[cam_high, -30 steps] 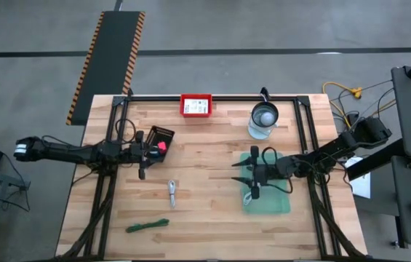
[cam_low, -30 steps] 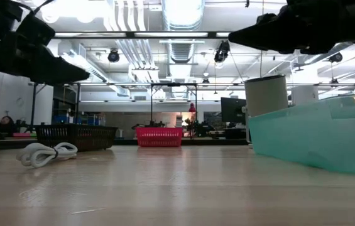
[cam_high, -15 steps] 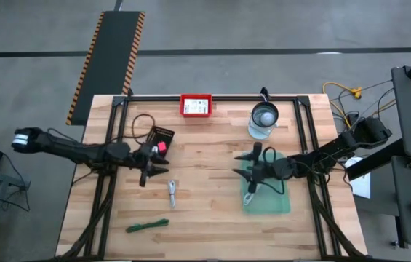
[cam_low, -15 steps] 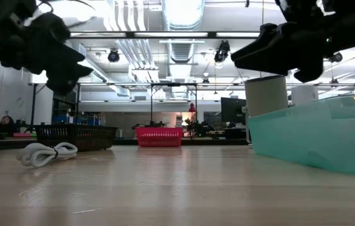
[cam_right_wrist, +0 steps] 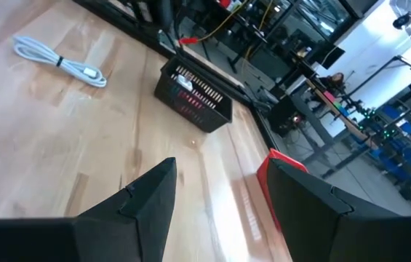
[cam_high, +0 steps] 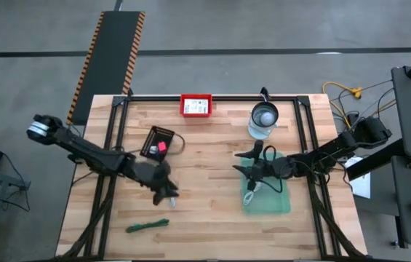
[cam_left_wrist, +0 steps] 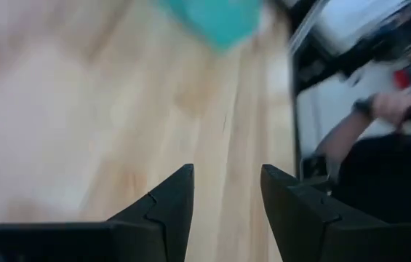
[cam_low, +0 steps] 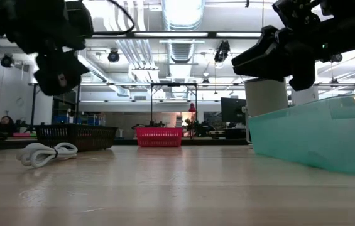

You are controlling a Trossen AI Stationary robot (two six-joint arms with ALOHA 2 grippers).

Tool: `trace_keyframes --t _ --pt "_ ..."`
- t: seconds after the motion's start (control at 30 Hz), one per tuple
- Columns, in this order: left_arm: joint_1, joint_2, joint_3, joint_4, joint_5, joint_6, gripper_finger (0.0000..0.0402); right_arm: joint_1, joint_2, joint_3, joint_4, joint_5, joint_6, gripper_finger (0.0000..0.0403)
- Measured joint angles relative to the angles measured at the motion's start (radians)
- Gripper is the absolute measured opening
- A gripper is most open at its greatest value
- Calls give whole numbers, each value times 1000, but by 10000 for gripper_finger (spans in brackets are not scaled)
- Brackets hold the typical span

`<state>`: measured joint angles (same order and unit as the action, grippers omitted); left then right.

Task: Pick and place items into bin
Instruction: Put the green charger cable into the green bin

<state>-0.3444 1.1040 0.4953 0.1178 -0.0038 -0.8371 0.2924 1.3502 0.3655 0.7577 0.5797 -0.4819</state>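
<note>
**Q:** What lies nearest the front edge of the worktop [cam_high: 205, 225], and where are the arms?

**A:** The green tie [cam_high: 147, 226] lies closest to the front, left of centre. Just behind it the left end effector [cam_high: 165, 193] hangs over the spot where the white coiled cable [cam_low: 46, 152] rests on the wood; from above the arm hides the cable, though the low view and the right wrist view [cam_right_wrist: 60, 60] both show it lying flat. The left fingers [cam_left_wrist: 169, 211] stand apart with nothing between them. To the right, the teal bin [cam_high: 278, 204] sits on the boards, and the right end effector [cam_high: 247, 164] hovers over its rear left corner, fingers [cam_right_wrist: 147, 196] likewise spread and empty.

**Q:** And farther back?

**A:** A black wire basket [cam_high: 158, 140] holding something pink stands behind the left end effector. Beyond the bin is a glass jar [cam_high: 264, 120]. At the rear edge sits a red tray [cam_high: 196, 106] containing white printed cards [cam_high: 198, 106]. Past the worktop's edge, the left wrist view catches a person's hand [cam_left_wrist: 393, 103], blurred.
</note>
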Motion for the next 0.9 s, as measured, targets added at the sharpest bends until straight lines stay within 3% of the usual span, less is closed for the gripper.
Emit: trace_keyframes --t 0.3,0.47,0.7,0.9 --pt "-171 288 378 -543 5 -323 144 2 0 -13 1 0 64 201" --pt "-255 409 565 -808 30 -414 144 2 0 -15 1 -1 90 201" --pt "-347 538 688 -863 79 -512 144 2 0 -18 1 -2 109 201" --pt "-386 606 688 -878 181 -619 144 2 0 -18 1 -3 108 201"
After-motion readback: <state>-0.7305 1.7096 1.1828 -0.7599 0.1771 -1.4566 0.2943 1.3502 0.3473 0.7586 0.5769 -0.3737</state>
